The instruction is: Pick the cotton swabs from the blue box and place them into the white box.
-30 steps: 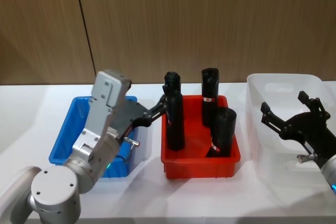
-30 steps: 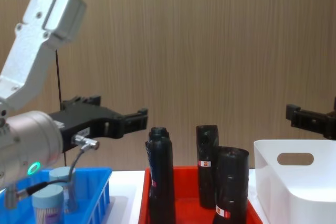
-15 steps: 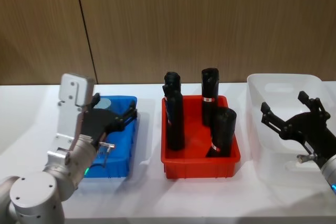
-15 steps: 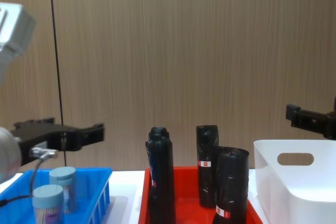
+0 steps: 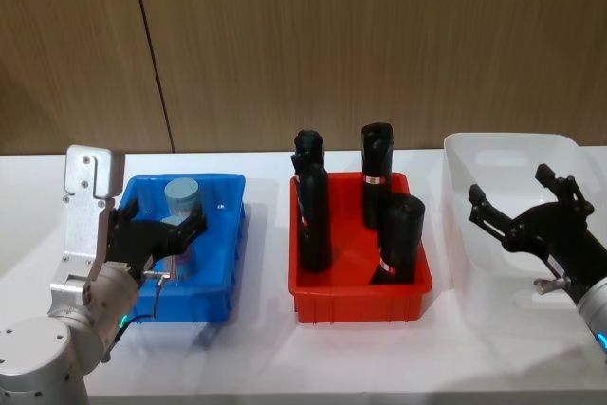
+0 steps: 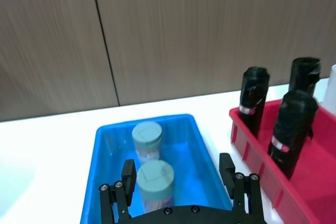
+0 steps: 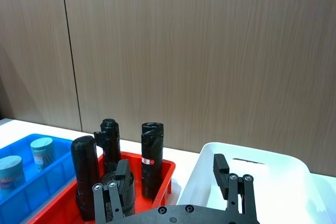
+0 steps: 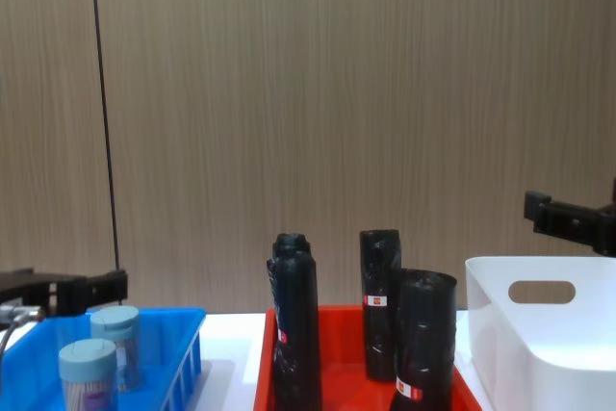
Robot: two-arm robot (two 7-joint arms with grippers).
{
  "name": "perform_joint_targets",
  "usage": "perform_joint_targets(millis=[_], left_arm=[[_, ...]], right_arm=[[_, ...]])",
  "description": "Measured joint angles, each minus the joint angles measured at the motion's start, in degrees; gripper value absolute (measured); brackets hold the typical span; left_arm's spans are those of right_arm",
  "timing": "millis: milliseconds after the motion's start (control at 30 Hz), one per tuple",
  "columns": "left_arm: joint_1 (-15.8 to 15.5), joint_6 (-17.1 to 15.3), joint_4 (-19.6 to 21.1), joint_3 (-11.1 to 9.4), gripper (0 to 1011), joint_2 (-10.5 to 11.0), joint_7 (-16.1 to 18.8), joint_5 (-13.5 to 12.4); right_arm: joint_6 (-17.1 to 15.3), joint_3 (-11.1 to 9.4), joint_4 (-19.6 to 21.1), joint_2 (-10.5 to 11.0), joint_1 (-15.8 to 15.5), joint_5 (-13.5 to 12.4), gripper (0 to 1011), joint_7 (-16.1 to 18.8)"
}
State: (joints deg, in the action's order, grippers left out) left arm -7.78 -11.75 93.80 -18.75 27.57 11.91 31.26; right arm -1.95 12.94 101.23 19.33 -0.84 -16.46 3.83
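Observation:
Two cotton swabs tubs stand in the blue box (image 5: 221,277): the far one (image 5: 182,195) and the near one (image 5: 186,261), half hidden by my left gripper (image 5: 161,234). That gripper hovers open over the box. In the left wrist view its fingers straddle the near tub (image 6: 155,182) from above without touching it, and the far tub (image 6: 146,139) stands behind. The chest view has both tubs (image 8: 115,330) (image 8: 89,372) upright. My right gripper (image 5: 520,198) hangs open over the white box (image 5: 507,142), nothing between its fingers.
A red tray (image 5: 360,301) sits between the two boxes. It holds four tall black rolls (image 5: 315,201) with red-white labels, and they rise well above the box rims. A wooden wall runs behind the white table.
My left arm has swung left, from reaching over the red tray's edge back to above the blue box, and lowered. The right arm has not moved.

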Motion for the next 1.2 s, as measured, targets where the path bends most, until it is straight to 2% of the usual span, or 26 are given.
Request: perform_joint_targets(millis=[300,600,1200], left_arm=[[-0.8,-3.1,-2.6,0.7,1003,-0.4,0.2,2.2],[-3.3,-5.0,-7.5,1.1,1003,-2.1,-1.0,3.5],[-9.1,-6.6,-16.8,1.6,1003,-5.0,-4.9,3.0]], right_arm=[[0.0,0.0,0.0,0.0,0.0,0.0,1001,0.0],[0.0,0.0,0.0,0.0,0.0,0.0,1001,0.0],[0.0,0.0,0.0,0.0,0.0,0.0,1001,0.0]])
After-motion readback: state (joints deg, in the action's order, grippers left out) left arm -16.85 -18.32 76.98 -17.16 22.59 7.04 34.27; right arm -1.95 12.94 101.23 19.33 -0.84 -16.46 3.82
